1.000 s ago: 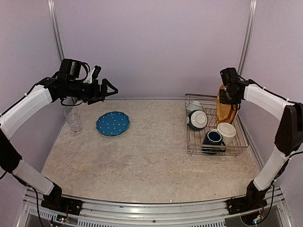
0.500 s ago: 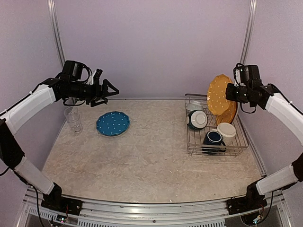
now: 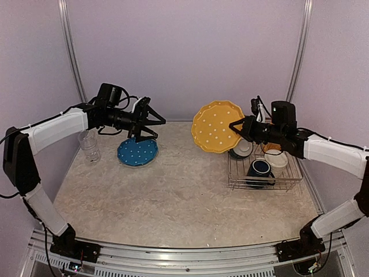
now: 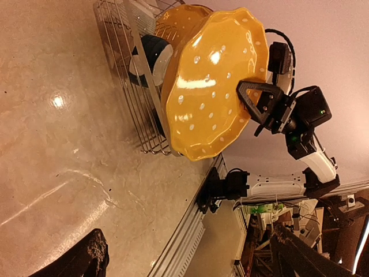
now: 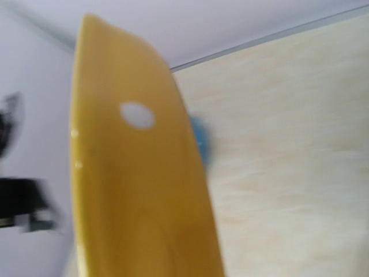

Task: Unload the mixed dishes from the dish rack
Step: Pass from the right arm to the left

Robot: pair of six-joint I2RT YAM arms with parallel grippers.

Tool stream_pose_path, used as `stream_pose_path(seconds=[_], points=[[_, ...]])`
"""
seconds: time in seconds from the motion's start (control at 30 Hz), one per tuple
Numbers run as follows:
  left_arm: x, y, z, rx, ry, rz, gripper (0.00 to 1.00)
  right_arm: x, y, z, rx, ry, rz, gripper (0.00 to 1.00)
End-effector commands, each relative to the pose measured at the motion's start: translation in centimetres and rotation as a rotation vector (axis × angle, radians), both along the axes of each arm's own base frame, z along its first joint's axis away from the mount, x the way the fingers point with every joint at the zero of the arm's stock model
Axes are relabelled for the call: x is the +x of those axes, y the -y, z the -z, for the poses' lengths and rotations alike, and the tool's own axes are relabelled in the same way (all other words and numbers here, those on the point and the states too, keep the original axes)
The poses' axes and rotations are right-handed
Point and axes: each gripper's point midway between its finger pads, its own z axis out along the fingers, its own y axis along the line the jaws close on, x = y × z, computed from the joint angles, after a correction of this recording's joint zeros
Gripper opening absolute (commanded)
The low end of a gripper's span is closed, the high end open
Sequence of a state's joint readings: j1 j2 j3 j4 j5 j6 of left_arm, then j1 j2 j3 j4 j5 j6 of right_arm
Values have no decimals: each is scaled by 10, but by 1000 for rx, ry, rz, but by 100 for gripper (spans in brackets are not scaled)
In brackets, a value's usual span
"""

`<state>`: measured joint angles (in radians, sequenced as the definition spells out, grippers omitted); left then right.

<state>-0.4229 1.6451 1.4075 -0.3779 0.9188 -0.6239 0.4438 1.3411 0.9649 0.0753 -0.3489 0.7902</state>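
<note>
My right gripper [image 3: 236,128] is shut on the rim of an orange-yellow dotted plate [image 3: 215,126], which hangs tilted in the air left of the dish rack [image 3: 248,183]. The left wrist view shows the same plate [image 4: 213,81] from the front, and it takes up about a third of the right wrist view [image 5: 132,190]. In the rack are a teal bowl [image 3: 241,147], a dark blue mug [image 3: 259,168], a cream mug [image 3: 277,158] and a second orange plate [image 4: 173,20]. My left gripper [image 3: 160,129] is open and empty above the blue plate [image 3: 137,151], which lies on the table.
A clear glass tumbler [image 3: 89,145] stands at the table's left edge beside the blue plate. Purple walls close in the back and both sides. The metal rail [image 3: 184,262] with the arm bases runs along the near edge.
My right arm has lifted the orange-yellow plate out of the rack and swung it left toward the middle. My left arm has reached right, over the blue plate.
</note>
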Motion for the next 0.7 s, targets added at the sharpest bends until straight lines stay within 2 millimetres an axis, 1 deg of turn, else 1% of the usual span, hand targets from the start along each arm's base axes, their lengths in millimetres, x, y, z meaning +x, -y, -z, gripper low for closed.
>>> stream_pose_path(seconds=[0.0, 0.1, 0.13, 0.17, 0.27, 0.33, 0.4, 0.47, 0.6, 0.67], points=[[-10, 16, 9, -41, -63, 70, 93, -17, -59, -77, 299, 194, -193, 0], [-10, 19, 15, -36, -83, 74, 88, -20, -86, -74, 344, 173, -264, 0], [-10, 20, 17, -35, -88, 74, 84, -20, -93, -74, 350, 170, -282, 0], [-9, 20, 19, -29, -95, 69, 80, -21, -100, -78, 357, 175, -300, 0], [-6, 17, 24, -11, -103, 52, 68, -23, -113, -80, 358, 179, -320, 0], [-5, 16, 25, -6, -103, 44, 63, -24, -118, -80, 364, 177, -330, 0], [-4, 16, 25, -1, -102, 39, 59, -25, -120, -78, 370, 173, -336, 0], [-3, 15, 26, 5, -99, 33, 57, -26, -121, -78, 378, 171, -340, 0], [1, 12, 28, 13, -96, 16, 57, -28, -125, -81, 390, 177, -354, 0], [1, 11, 28, 8, -97, 16, 53, -29, -130, -79, 398, 172, -368, 0]])
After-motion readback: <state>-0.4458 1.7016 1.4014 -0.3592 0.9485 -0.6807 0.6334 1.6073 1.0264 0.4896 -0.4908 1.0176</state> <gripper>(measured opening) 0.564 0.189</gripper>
